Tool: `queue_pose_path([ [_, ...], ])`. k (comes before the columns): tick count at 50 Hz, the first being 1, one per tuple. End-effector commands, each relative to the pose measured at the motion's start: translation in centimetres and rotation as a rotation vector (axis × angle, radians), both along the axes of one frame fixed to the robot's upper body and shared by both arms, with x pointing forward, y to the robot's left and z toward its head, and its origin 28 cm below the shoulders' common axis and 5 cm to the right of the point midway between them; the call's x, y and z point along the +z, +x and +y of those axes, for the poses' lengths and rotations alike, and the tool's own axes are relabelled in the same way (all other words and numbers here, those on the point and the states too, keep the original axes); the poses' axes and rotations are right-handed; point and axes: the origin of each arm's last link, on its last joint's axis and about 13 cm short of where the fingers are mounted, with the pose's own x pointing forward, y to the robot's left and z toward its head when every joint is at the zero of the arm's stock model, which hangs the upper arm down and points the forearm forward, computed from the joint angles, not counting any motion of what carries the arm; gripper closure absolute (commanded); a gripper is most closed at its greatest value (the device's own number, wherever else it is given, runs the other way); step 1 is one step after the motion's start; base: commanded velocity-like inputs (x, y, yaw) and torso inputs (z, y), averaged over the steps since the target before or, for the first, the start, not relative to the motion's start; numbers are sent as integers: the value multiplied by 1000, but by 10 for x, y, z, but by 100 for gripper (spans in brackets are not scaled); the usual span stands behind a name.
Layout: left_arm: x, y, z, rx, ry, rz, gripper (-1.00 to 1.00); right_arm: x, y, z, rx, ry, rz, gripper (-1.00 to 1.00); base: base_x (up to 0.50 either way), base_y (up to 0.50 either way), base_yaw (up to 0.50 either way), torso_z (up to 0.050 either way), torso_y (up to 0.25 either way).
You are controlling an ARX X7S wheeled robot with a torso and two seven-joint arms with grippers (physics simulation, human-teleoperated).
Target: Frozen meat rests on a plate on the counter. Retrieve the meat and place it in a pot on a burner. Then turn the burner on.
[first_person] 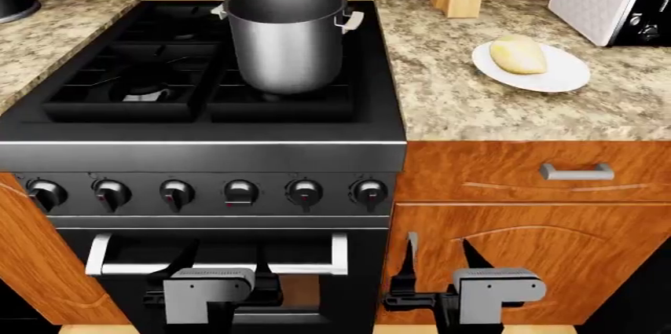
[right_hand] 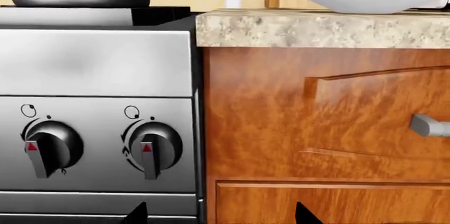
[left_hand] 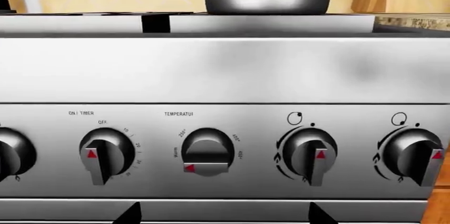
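Pale yellow-cream oval meat point(first_person: 518, 54) sits on the round white plate point(first_person: 555, 76) on the speckled granite counter point(first_person: 472, 106), untouched. Tall brushed-steel pot point(first_person: 285, 35) waits on a front burner. Left gripper point(first_person: 225, 254) and right gripper point(first_person: 438, 252) hang low before the stove front and cabinet, fingers spread, holding nothing.

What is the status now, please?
Both pincers low before the stove and cabinet, open, empty. Meat on plate, untouched. Pot on burner, empty. Nothing in the way.
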Motion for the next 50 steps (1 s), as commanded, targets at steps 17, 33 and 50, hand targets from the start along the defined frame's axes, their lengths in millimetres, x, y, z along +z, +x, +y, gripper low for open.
queue_pose_path([
  [17, 0, 0, 0, 4, -1, 0, -100, -1, 0, 0, 5, -12, 5, -100, 0, -286, 0, 0, 0],
  [33, 0, 0, 0, 3, 0, 1, -100, -1, 0, 0, 6, -12, 6, -100, 0, -331, 0, 0, 0],
  [50, 0, 0, 0, 3, 0, 0, -100, -1, 0, 0, 6, -12, 5, -100, 0, -344, 0, 0, 0],
])
